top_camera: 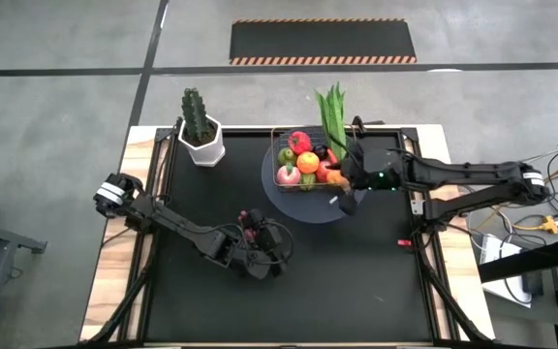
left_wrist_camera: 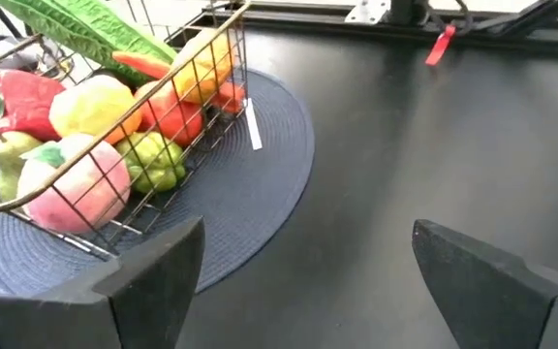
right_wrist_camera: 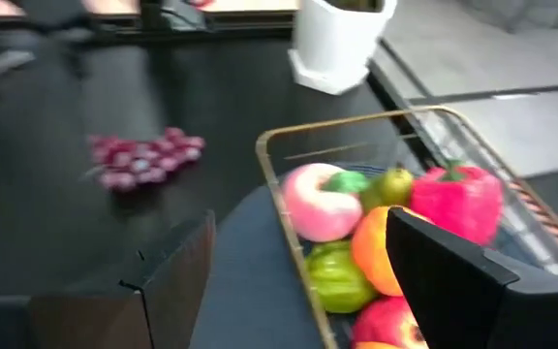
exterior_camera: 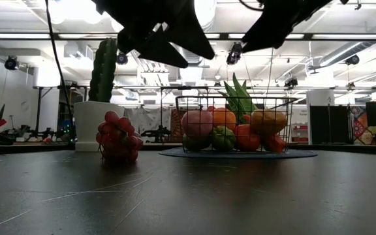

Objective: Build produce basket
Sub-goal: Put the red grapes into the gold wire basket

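Observation:
The coppery wire basket (top_camera: 310,160) stands on a round grey disc (top_camera: 298,199) at the table's far middle. It holds toy produce: a pink peach (left_wrist_camera: 71,184), an orange (top_camera: 307,163), a red pepper (right_wrist_camera: 456,199) and green pieces. A long leafy green (top_camera: 332,111) sticks out over its far rim. A bunch of purple-red grapes (exterior_camera: 117,137) lies on the black table near the middle. My left gripper (top_camera: 277,242) hovers open just right of the grapes (top_camera: 251,221), pointing at the basket. My right gripper (top_camera: 345,189) hangs open over the basket's near right corner, empty.
A green cactus in a white hexagonal pot (top_camera: 200,136) stands at the far left. A small white tag (left_wrist_camera: 253,126) lies on the disc by the basket. A small red piece (top_camera: 404,241) sits at the table's right edge. Bare black table spreads across the near half.

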You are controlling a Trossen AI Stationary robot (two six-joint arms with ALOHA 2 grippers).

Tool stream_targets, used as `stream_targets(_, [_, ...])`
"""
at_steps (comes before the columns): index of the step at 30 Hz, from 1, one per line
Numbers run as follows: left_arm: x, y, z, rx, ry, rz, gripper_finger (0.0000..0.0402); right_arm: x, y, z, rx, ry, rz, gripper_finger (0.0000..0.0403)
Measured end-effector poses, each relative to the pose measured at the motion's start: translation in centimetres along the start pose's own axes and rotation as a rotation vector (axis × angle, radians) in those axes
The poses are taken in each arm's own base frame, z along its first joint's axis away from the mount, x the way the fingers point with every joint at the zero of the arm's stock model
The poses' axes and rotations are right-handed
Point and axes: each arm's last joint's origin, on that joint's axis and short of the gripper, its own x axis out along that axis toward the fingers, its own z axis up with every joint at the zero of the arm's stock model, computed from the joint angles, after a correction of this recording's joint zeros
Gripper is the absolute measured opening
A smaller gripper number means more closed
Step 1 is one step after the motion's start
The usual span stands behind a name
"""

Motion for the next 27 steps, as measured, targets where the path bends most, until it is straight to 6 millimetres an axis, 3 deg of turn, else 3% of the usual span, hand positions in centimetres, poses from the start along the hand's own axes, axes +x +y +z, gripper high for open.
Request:
stream_targets(6, [0.0, 0.4, -0.7, 0.064, 0.072, -0.003, 0.0350, -1.4, 1.1, -0.1, -0.019, -0.018, 0.143, 0.0286])
stream_targets(20, [0.5, 2.3, -2.7, 0.283, 0.407, -0.123, 0.0350, -3.0, 2.9, -0.8, 0.007, 0.026, 0.227, 0.0286])
stream_targets(27, [-1.1, 3.8, -3.2, 0.284, 0.586, -0.077, 0.0350, -2.8, 3.3, -1.2, 0.014, 0.043, 0.238, 0.0286])
